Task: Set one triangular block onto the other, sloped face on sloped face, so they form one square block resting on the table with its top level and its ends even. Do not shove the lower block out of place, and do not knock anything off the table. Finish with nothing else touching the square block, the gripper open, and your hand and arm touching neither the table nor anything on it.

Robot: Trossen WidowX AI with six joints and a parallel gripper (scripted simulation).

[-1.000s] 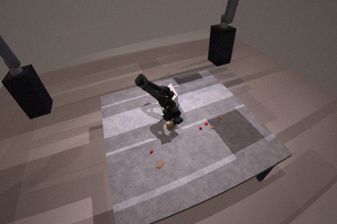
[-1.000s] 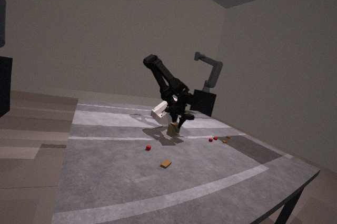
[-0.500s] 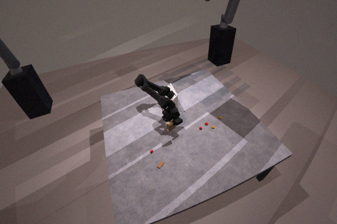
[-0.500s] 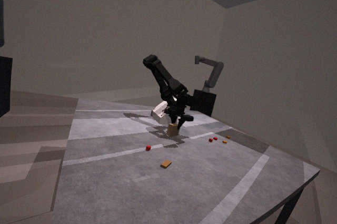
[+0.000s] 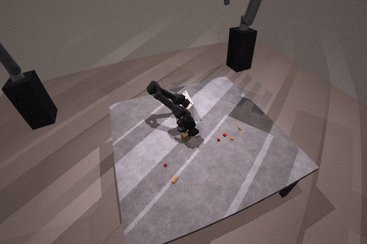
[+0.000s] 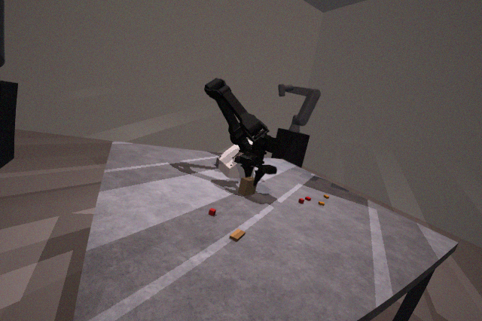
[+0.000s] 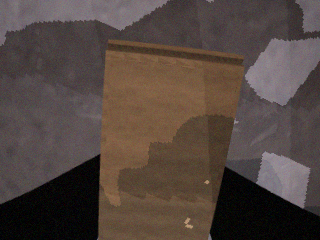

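A wooden triangular block (image 7: 150, 100) fills the middle of the wrist view, between the two black fingers. My gripper (image 7: 156, 166) (image 6: 253, 178) is shut on it. A thin strip of the other triangular block (image 7: 175, 49) shows just past its far edge, nearly parallel to it. In the top and exterior views the two blocks look like one brown body (image 5: 186, 136) (image 6: 247, 186) on the table, below the fingers. The seam between the sloped faces is not visible, so I cannot tell whether they touch fully or whether the ends are even.
A flat orange-brown block (image 5: 175, 179) (image 6: 237, 234) and a red cube (image 5: 165, 164) (image 6: 212, 212) lie towards the front. Red pieces (image 5: 224, 134) (image 6: 301, 200) and small orange pieces (image 5: 239, 128) (image 6: 321, 203) lie to the right. A white object (image 6: 230, 164) stands behind the gripper.
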